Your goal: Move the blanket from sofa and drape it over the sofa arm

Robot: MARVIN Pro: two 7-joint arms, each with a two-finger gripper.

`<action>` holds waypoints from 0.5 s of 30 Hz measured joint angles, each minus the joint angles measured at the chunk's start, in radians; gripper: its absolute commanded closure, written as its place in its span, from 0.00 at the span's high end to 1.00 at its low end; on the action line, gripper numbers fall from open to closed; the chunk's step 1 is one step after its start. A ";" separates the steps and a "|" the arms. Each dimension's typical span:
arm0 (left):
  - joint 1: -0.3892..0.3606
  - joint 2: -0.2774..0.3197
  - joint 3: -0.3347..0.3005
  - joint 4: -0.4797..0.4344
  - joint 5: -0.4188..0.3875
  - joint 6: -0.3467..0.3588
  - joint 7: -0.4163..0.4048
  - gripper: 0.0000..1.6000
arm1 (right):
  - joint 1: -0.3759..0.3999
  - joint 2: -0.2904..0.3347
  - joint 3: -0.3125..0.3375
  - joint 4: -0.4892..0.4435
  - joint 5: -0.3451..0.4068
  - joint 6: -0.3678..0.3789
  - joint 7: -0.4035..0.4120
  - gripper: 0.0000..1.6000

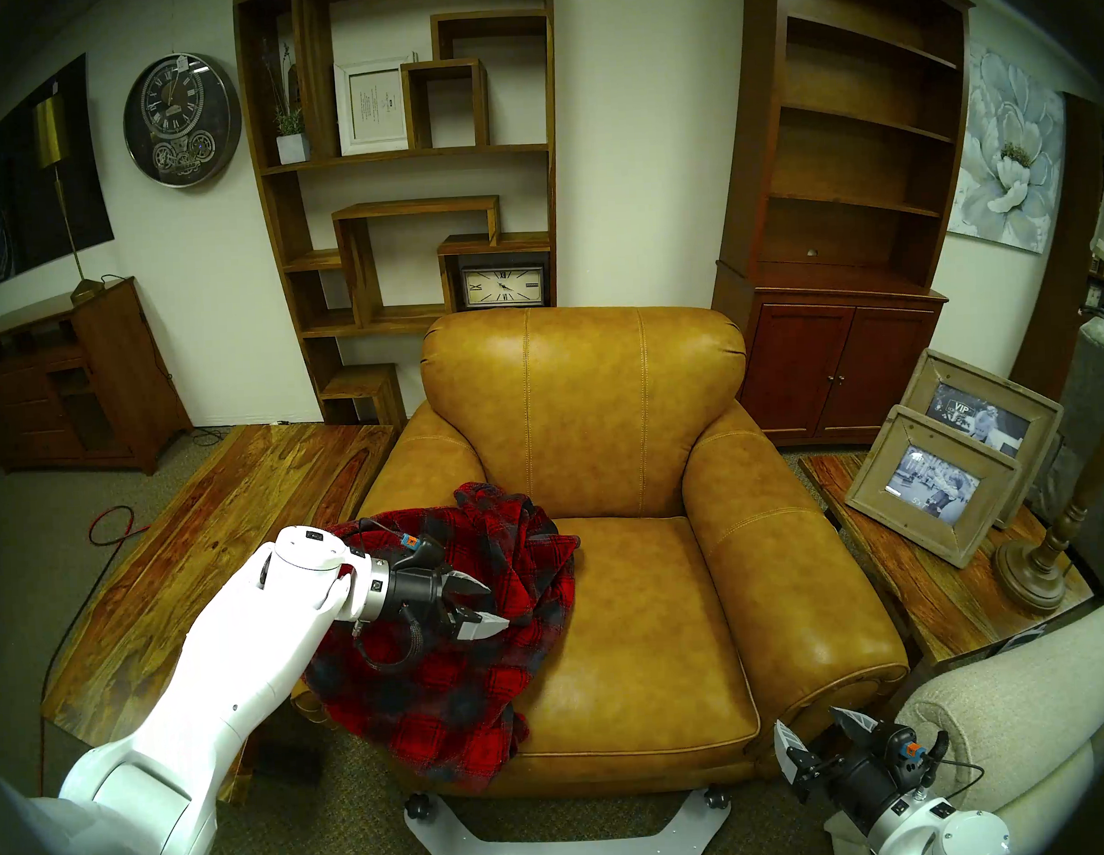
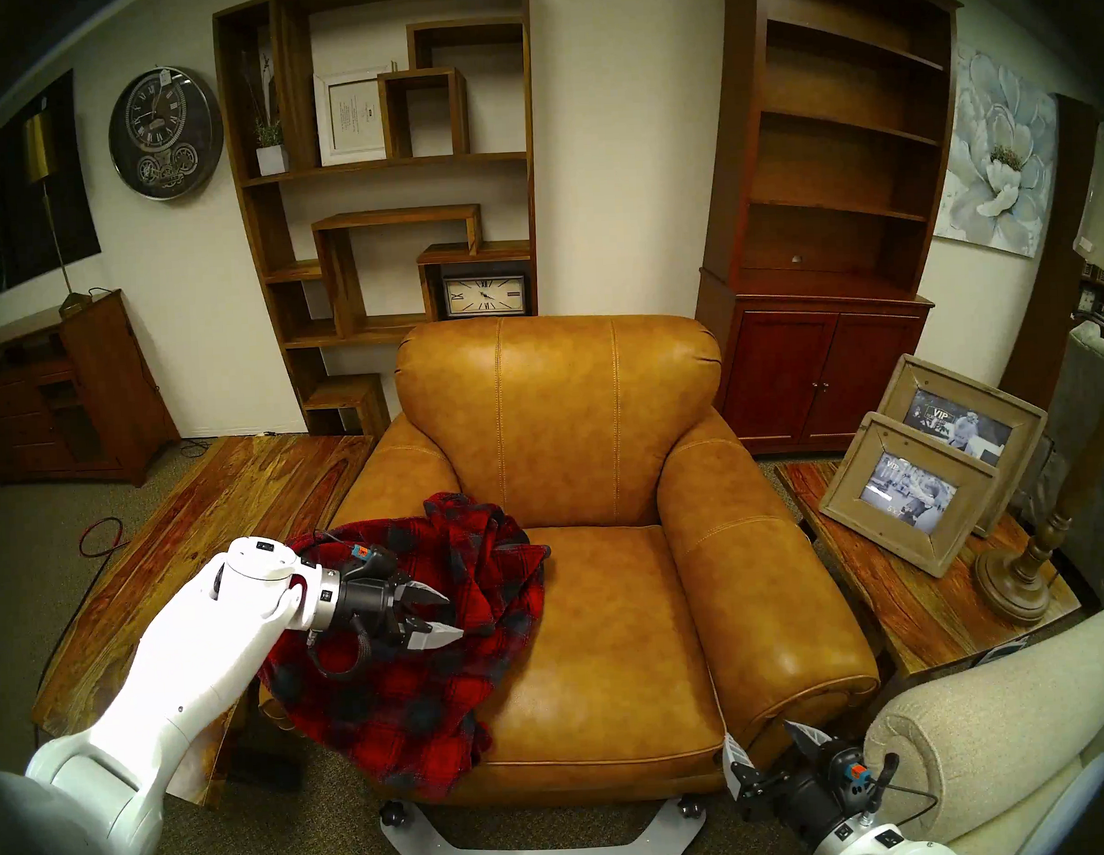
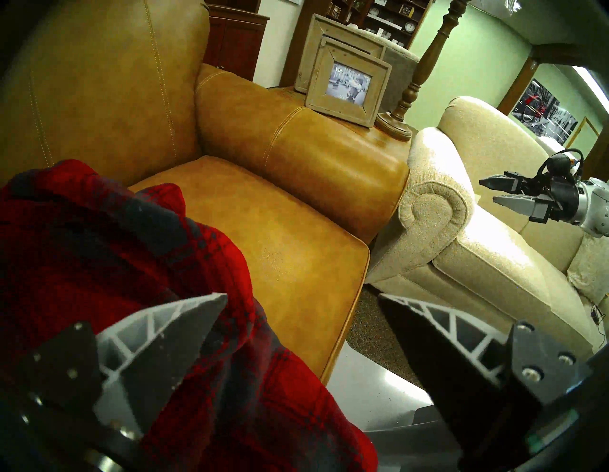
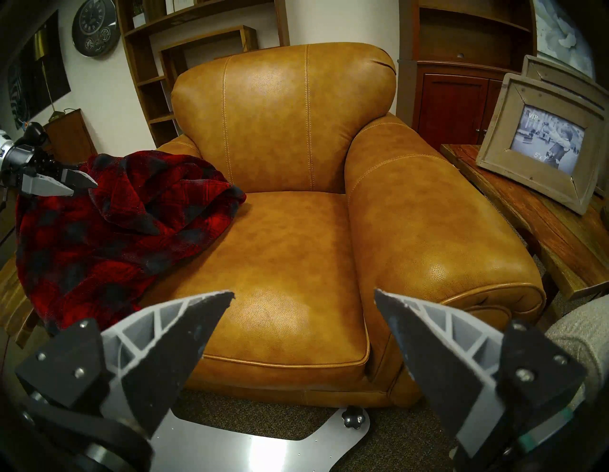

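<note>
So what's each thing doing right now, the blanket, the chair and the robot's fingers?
blanket: bunched, draped over the left chair arm, part spilling onto the seat
chair: seat mostly bare
left gripper: fingers open, holding nothing, over the blanket
right gripper: fingers open, holding nothing

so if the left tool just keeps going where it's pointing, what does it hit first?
Probably the bunched blanket on the sofa arm: the open left tool hangs just over its folds, angled down toward the seat cushion. Depth is unclear; it might skim past onto the cushion.
</note>
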 measured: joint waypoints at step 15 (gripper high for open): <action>0.131 0.014 -0.043 -0.118 0.002 -0.037 0.117 1.00 | 0.005 -0.004 0.001 0.007 -0.004 0.000 0.001 1.00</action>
